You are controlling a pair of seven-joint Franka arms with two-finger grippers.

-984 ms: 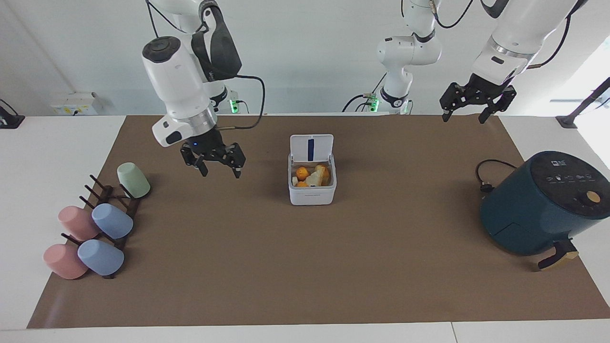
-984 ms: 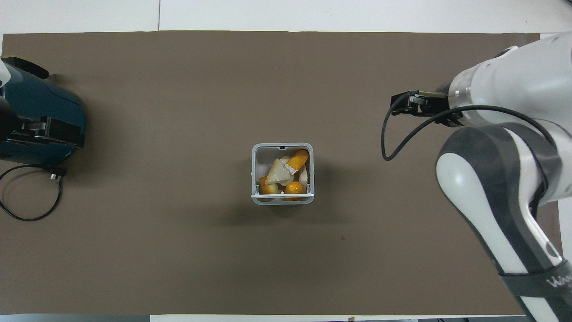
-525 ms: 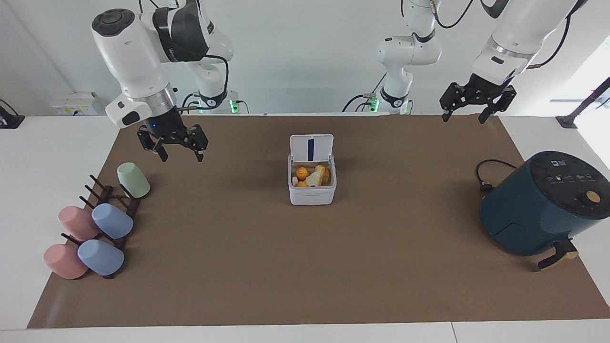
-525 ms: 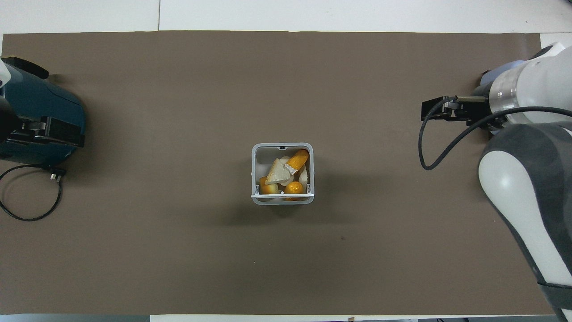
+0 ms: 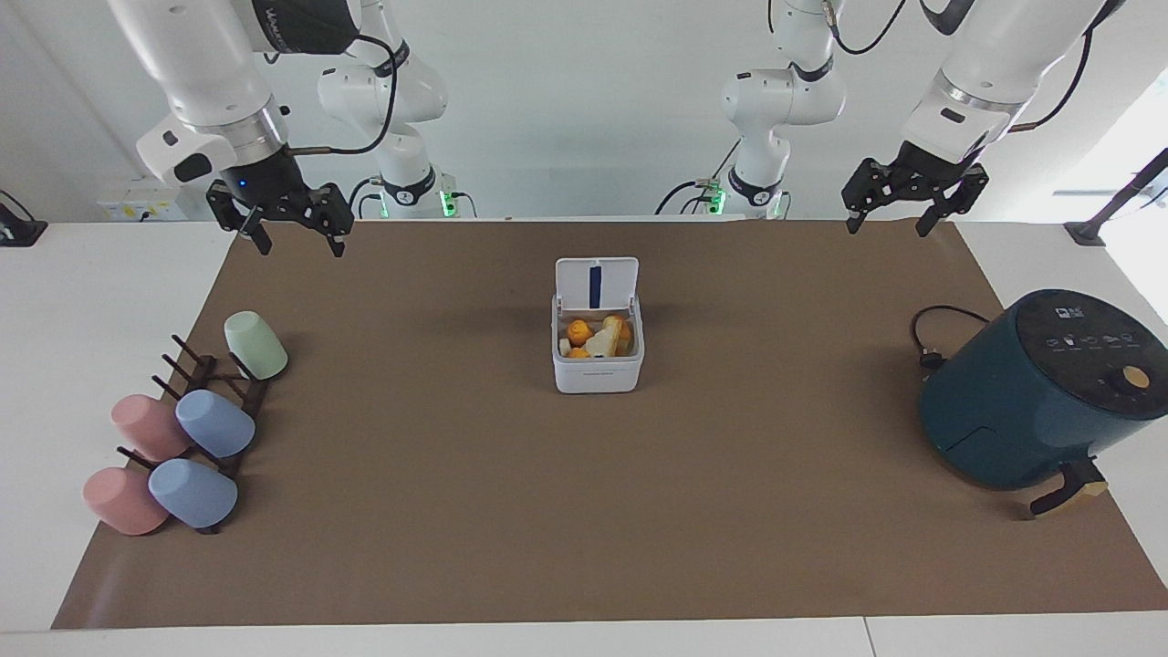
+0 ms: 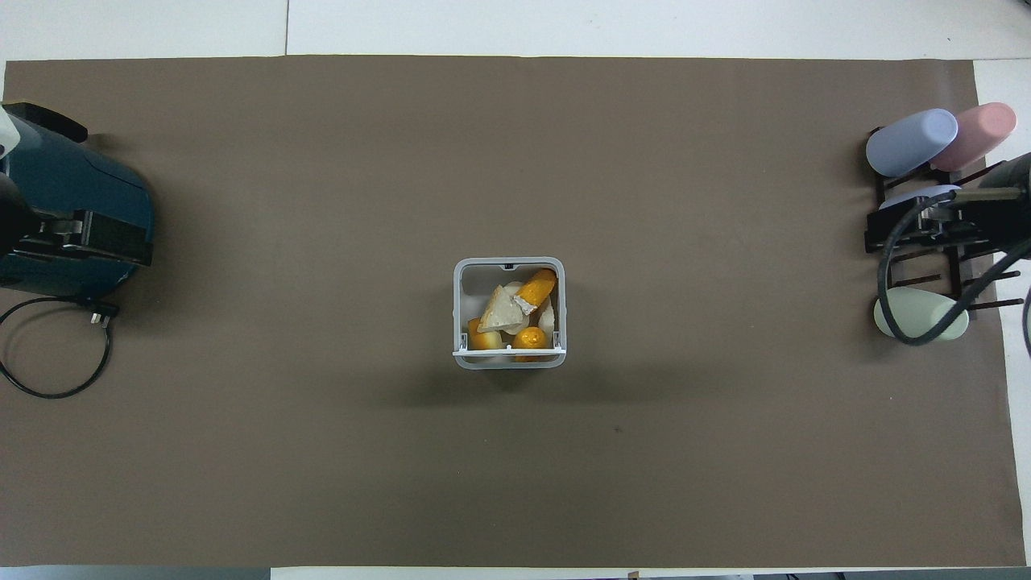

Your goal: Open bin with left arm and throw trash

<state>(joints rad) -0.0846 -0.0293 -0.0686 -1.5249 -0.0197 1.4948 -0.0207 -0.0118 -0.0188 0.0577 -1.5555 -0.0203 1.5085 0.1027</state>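
Note:
The white bin (image 5: 598,370) stands in the middle of the brown mat with its lid (image 5: 597,283) tipped up, a blue stripe showing on the lid's inside. The trash (image 5: 598,338) lies inside it: pale bread pieces and orange food (image 6: 515,310) within the bin's rim (image 6: 457,306). My left gripper (image 5: 890,226) hangs open and empty over the mat's edge by the robots, toward the left arm's end. My right gripper (image 5: 301,246) hangs open and empty over the mat's corner at the right arm's end.
A dark teal air fryer (image 5: 1031,392) with a black cord (image 5: 931,338) stands at the left arm's end. A rack of pastel cups (image 5: 182,429) lies at the right arm's end, seen in the overhead view as cups (image 6: 918,145) partly covered by the right arm.
My right gripper has risen and drawn back from over the mat beside the bin to the mat's corner by the robots. The left arm, bin and trash have not moved.

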